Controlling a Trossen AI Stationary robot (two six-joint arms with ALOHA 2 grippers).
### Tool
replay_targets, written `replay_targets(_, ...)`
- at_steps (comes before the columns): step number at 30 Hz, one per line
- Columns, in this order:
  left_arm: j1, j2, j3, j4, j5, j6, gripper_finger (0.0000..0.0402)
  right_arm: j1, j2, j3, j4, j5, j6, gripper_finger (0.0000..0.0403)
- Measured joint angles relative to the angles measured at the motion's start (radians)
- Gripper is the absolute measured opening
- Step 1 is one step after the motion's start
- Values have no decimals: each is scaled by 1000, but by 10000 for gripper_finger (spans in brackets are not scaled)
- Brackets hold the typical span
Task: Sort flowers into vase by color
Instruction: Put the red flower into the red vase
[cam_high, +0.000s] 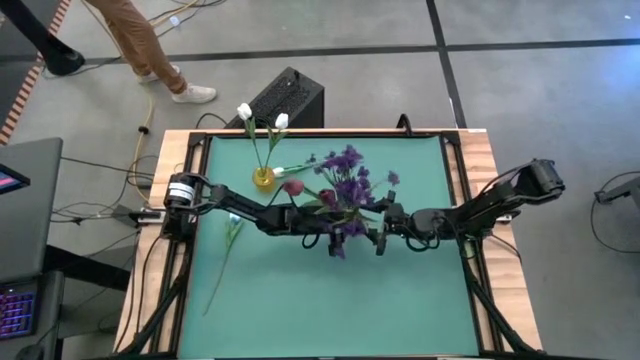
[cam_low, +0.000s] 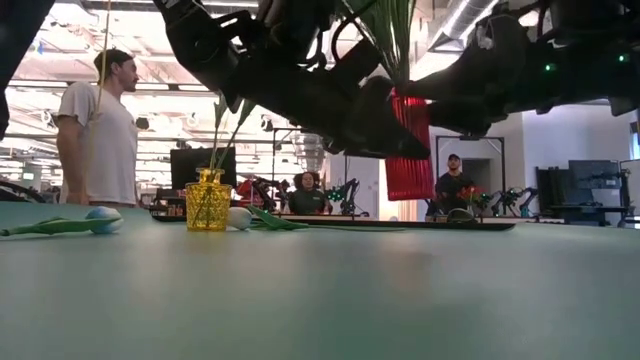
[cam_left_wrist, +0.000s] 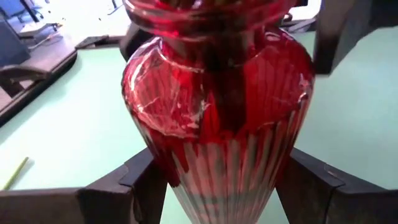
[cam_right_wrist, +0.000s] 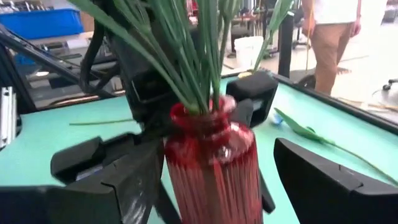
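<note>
In the left wrist view the left gripper's (cam_left_wrist: 217, 186) dark fingers (cam_left_wrist: 143, 177) press on either side of a ribbed red vase (cam_left_wrist: 217, 118), grasping its lower body, and the low view shows that vase hanging clear above the table. In the right wrist view the right gripper (cam_right_wrist: 214, 180) has its fingers (cam_right_wrist: 317, 177) spread wide around the same red vase, a clear gap showing on one side (so released, not gripping). Green stems (cam_right_wrist: 186, 56) rise out of the vase's neck. Seen from above, both grippers meet at the middle of the frame under a bushy purple spray (cam_high: 348, 185), with a dark red tulip (cam_high: 292, 187) just left of it. Further toward the upper left, a small yellow vase (cam_high: 263, 178) stands on the green table (cam_high: 330, 300), holding two white tulips (cam_high: 244, 111). One more flower (cam_high: 228, 250) lies flat on the table at the lower left, well apart from the vases. In the low view a person in a white shirt (cam_low: 95, 135) stands at the left, beyond the table.
</note>
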Motion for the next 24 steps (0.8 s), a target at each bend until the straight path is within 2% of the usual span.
replay_targets(7, 0, 0, 0, 4, 5, -1, 227, -21, 29, 27, -82, -55, 42, 331)
replay_targets(14, -1, -1, 0, -15, 10, -6, 227, -27, 141, 130, -87, -52, -77, 331)
replay_targets(24, -1, -3, 1, -54, -2, -12, 227, -27, 108, 135, -171, -46, -82, 312)
